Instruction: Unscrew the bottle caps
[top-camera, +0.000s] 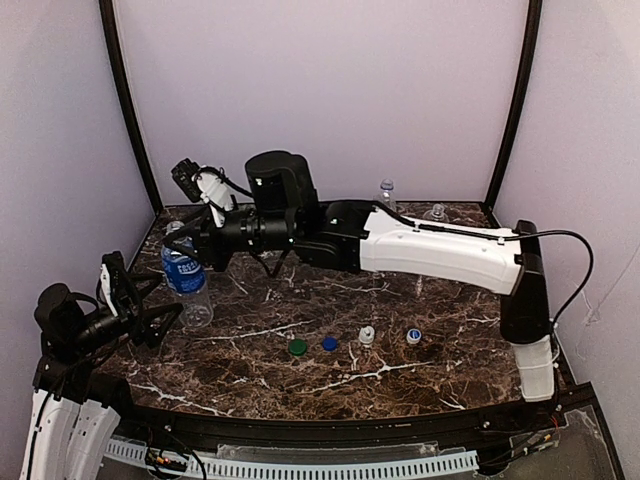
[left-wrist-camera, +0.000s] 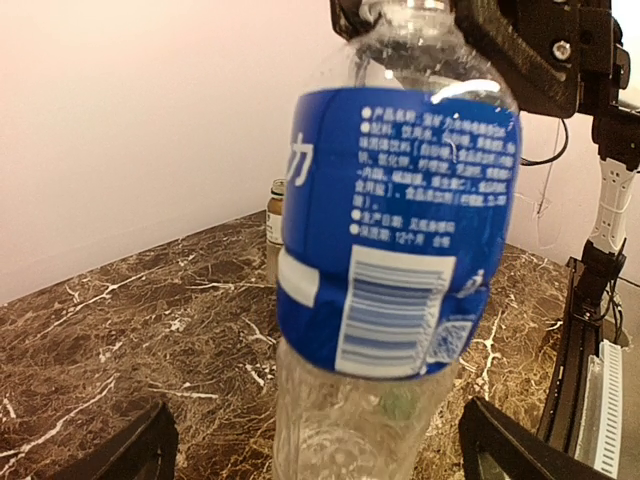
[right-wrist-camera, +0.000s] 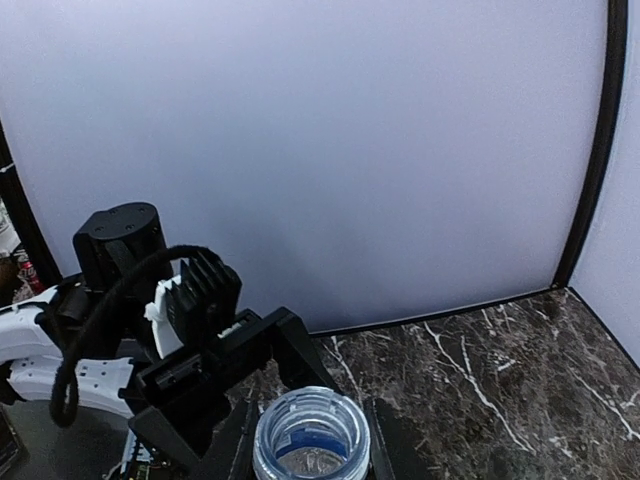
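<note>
At the left rear of the tabletop (top-camera: 240, 385), the right gripper (right-wrist-camera: 308, 445) holds up the blue-label bottle (left-wrist-camera: 395, 250) from the side. Its two dark fingers (right-wrist-camera: 238, 445) are closed against either side of the neck, just under the open mouth. The bottle hangs clear of the tabletop, leaning a little.

The left gripper (left-wrist-camera: 320, 435) sits low by the bottle's base with its jaws spread wide, one on each side of the clear lower body. Neither jaw touches the plastic.

A brown bottle (left-wrist-camera: 274, 215) stands just behind the held one in the left wrist view.

Four caps lie in a row near the front middle of the tabletop, well apart from the held bottle. From left to right they are a green cap (top-camera: 297, 347), a blue cap (top-camera: 329, 343), a white cap (top-camera: 367, 336) and a blue-marked cap (top-camera: 413, 336).

Against the back wall, right of centre, stand one clear bottle (top-camera: 387, 193) and a second clear bottle (top-camera: 436, 212).
</note>
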